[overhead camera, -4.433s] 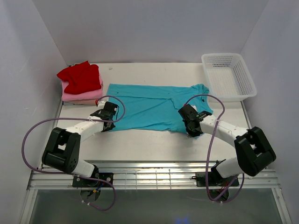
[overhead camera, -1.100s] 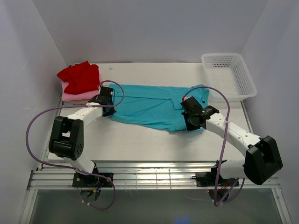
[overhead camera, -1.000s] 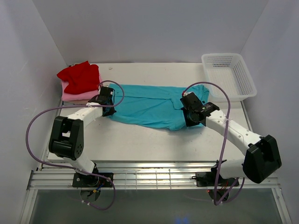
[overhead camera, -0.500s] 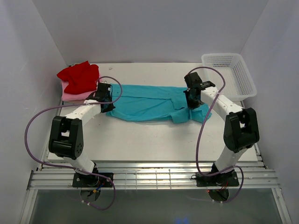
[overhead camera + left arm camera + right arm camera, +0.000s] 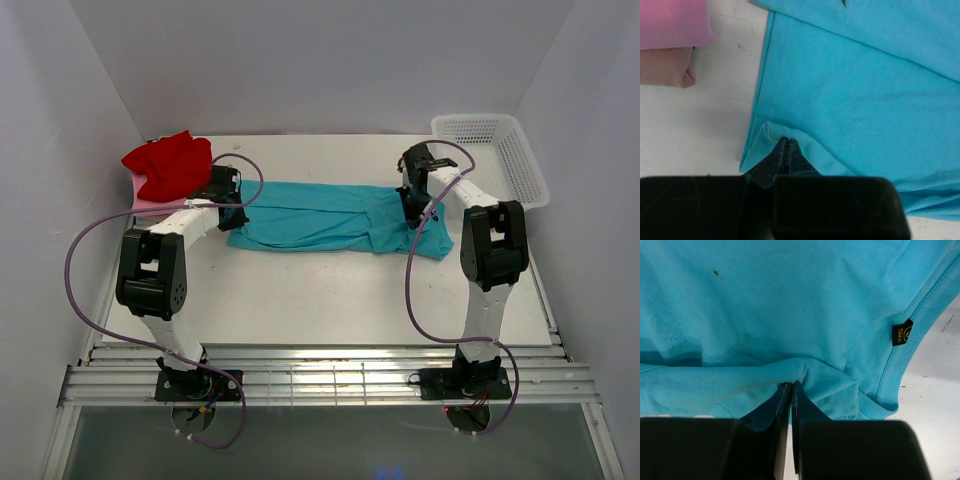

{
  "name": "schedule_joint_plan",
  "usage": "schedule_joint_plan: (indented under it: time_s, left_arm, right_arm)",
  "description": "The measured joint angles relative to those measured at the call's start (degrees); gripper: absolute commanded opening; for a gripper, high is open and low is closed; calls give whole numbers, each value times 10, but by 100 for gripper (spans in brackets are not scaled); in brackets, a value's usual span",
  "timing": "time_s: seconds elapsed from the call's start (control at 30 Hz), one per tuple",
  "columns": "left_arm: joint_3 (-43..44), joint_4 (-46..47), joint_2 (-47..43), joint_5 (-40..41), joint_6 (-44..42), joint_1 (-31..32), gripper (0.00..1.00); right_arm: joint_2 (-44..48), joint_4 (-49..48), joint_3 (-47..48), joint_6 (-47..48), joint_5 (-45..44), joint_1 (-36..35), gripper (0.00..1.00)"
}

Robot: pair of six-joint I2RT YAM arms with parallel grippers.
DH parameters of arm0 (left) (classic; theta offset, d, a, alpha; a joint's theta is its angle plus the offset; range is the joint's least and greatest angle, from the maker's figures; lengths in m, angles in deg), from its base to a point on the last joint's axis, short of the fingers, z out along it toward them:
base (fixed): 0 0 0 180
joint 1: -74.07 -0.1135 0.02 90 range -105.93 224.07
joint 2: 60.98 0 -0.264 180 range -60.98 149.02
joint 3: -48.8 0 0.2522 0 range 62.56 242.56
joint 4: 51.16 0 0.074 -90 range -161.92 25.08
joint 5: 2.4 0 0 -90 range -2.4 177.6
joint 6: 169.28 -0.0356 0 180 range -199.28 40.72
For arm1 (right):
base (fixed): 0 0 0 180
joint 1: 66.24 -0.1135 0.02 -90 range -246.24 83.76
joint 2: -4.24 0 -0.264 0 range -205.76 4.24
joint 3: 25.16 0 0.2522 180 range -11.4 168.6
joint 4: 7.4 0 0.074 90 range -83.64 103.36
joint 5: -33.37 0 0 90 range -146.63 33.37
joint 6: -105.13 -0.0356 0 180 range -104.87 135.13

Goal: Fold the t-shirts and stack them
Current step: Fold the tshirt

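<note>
Item 1, teal shirt (image 5: pixel 320 215): lies across the middle of the table (image 5: pixel 330 300), long axis from nine to three o'clock, its near edge doubled up toward twelve so the cloth makes a narrower band. I judge this to be the first lengthwise fold, not yet set down. Item 2, left gripper (image 5: pixel 785 142): at the shirt's nine o'clock end, fingers pressed together on a small peak of the hemmed edge, giving me a corner to carry. Item 3, right gripper (image 5: pixel 791 386): at the three o'clock, neck end, fingers likewise pinching a ridge of cloth, with a black size tag (image 5: pixel 901 332) at its two o'clock. I hold both ends at once so the edge can travel straight and land even. Item 4, pile at the table's ten o'clock: red shirt (image 5: pixel 170 165) on top, pink shirt (image 5: pixel 672 22) under it, beige shirt (image 5: pixel 665 67) lowest, near the teal hem but apart from it. Item 5, white basket (image 5: pixel 490 160): two o'clock corner, not involved. Risk noted: such thin pinches may slip, and the loose flap at the shirt's four o'clock corner may bunch.
</note>
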State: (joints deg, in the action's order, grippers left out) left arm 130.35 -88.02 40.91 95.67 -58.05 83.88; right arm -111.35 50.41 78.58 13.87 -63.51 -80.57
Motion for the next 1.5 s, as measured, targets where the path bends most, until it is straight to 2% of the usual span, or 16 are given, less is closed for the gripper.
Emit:
schedule_joint_plan:
  time_s: [0.53,0.87,1.5]
  left_arm:
    - [28,-13,10,-1,-4,-13,0]
    - [36,-12,11,-1,-4,-16,0]
    - [132,-5,101,-13,-19,-30,0]
  right_arm:
    - [-31,27,75,19,28,57,8]
    - [-76,39,112,28,40,64,8]
    - [-110,56,156,32,43,70,8]
